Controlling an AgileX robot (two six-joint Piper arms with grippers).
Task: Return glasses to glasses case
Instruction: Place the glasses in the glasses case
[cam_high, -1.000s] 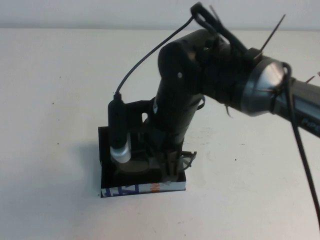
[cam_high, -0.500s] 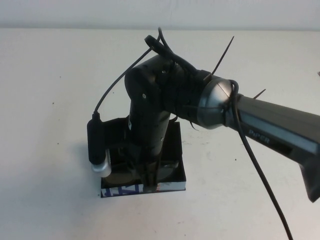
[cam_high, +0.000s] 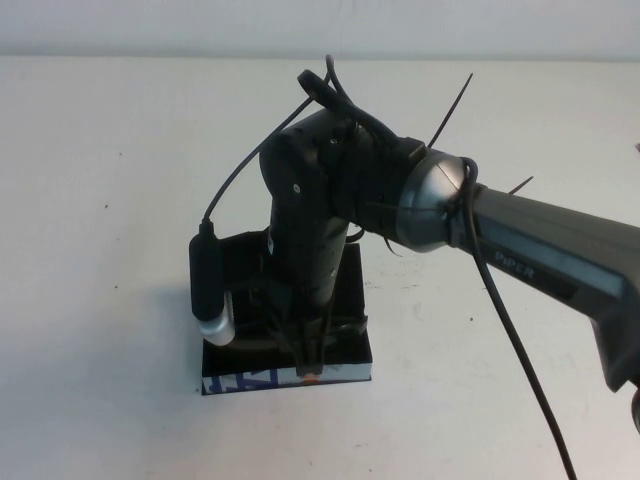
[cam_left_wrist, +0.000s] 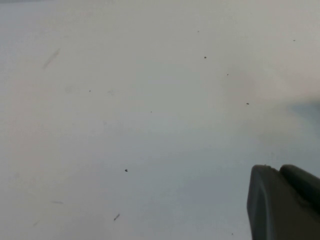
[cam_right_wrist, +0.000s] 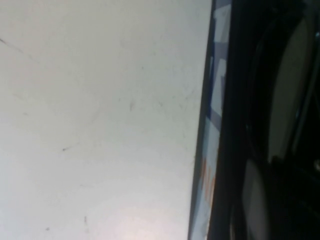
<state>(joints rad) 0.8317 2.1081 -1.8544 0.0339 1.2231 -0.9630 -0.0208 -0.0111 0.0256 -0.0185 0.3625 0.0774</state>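
Note:
The black glasses case (cam_high: 240, 381) lies open on the white table, its blue, white and orange printed side (cam_right_wrist: 212, 125) facing the near edge. The glasses (cam_high: 345, 328) lie inside it, and their pale lenses (cam_right_wrist: 287, 85) show just behind the front wall in the right wrist view. My right gripper (cam_high: 306, 362) points straight down into the case at the front wall, shut on the dark frame of the glasses. The arm hides most of the case's inside. My left gripper (cam_left_wrist: 282, 205) hangs over bare table, away from the case.
The white table (cam_high: 120, 150) stretches wide on all sides of the case. The right arm's grey forearm (cam_high: 540, 250) crosses in from the right, with a black cable (cam_high: 520, 350) hanging from it.
The right arm swung left from the case's right end to its front middle, taking the glasses into the case. In the last half second it still moved a little.

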